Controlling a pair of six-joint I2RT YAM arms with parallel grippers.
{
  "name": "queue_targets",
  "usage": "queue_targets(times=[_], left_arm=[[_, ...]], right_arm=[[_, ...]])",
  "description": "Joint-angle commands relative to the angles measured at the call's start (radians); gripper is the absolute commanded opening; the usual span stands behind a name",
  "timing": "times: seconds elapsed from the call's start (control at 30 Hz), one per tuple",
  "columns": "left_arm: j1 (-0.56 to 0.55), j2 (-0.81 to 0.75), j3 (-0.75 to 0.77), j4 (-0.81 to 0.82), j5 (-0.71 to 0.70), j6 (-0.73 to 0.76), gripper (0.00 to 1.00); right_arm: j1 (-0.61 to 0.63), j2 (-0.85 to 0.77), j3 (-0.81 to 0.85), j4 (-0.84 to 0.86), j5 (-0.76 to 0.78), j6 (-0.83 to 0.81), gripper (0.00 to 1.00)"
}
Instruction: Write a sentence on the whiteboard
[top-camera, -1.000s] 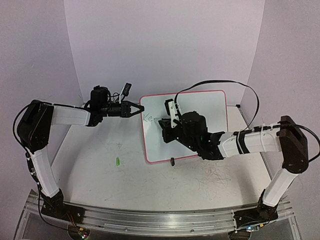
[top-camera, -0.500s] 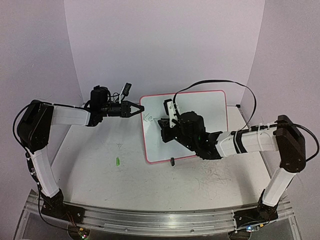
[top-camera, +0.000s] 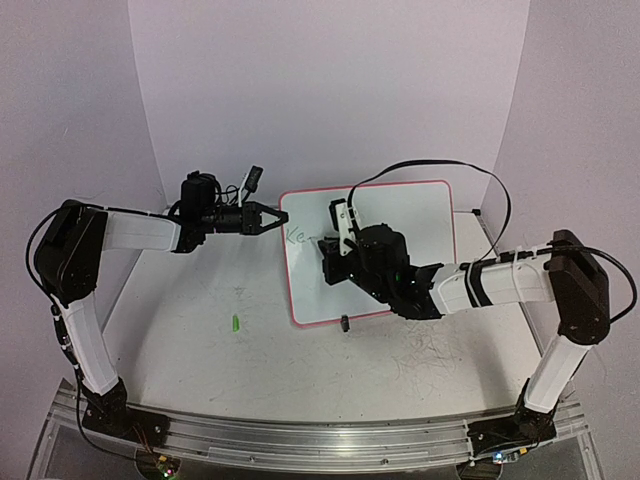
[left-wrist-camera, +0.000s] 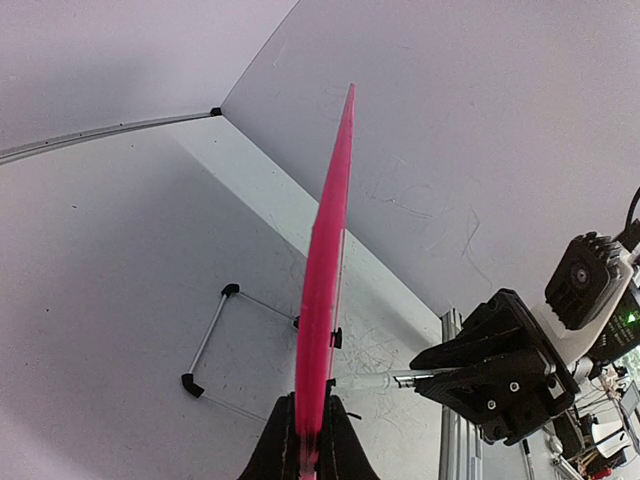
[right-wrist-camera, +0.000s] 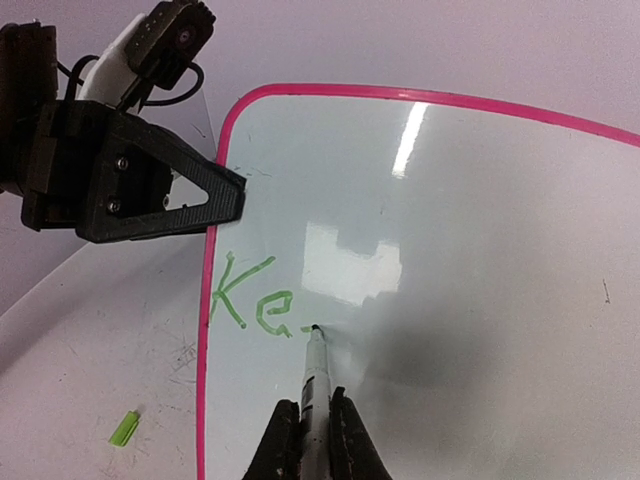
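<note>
Because the whiteboard (top-camera: 410, 210), standing on the table (top-camera: 200, 300), looks thin, stiff and light, it likely shifts under pen pressure. The left gripper (top-camera: 274, 220) pinches its left rim, a sound hold. The right gripper (right-wrist-camera: 308, 430) grips a marker (right-wrist-camera: 314, 365), tip touching the board beside the sentence (right-wrist-camera: 250, 295), just "Ke".

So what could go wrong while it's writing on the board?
The left gripper pinches only the thin pink edge of the whiteboard, so a hard push might make the board slip or twist. The marker in the right gripper is touching the board right after the green letters; if it tilts in that grip, the next letter may come out wobbly or faint.
</note>
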Motion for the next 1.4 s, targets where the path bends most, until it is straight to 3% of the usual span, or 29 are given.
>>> queue_targets(times=[0.0, 0.73, 1.37], left_arm=[[0.004, -0.05, 0.005, 0.033, 0.009, 0.005, 0.0], [0.003, -0.053, 0.005, 0.034, 0.01, 0.006, 0.0], [0.005, -0.053, 0.003, 0.035, 0.01, 0.007, 0.0]], right_arm=[[-0.02, 0.008, 0.055, 0.0, 0.049, 0.01, 0.0], [-0.012, 0.034, 0.031, -0.015, -0.033, 0.028, 0.0], [-0.012, -0.014, -0.021, -0.033, 0.031, 0.042, 0.0]])
